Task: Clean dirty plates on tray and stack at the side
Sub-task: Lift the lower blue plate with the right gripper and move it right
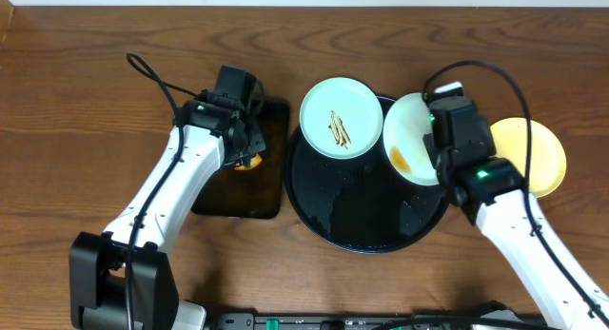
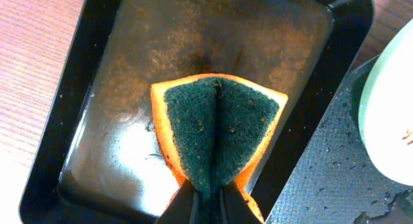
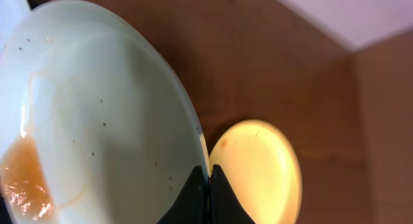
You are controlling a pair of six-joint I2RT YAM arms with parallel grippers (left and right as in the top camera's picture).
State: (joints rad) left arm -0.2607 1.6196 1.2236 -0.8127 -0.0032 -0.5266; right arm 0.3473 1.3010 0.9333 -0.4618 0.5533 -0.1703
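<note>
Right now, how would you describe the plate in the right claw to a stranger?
Find the round black tray. At its right rim the right claw pinches a mint plate. It bears one brown puddle; the other mint plate has streaks, and the yellow plate sits off-tray.

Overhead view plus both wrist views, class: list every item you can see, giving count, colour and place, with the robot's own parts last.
streaked plate: 1, pale mint-blue, on the round tray's far-left rim
smeared plate: 1, pale mint-blue, over the round tray's right edge, held by its rim
yellow plate: 1, pale yellow, on the table right of the round tray
round tray: 1, black, centre
rectangular tray: 1, black, left of the round tray
sponge: 1, dark green on yellow-orange, over the rectangular tray
table: 1, dark brown wood
left gripper: 1, black, shut on the sponge
right gripper: 1, black, shut on the smeared plate
</note>
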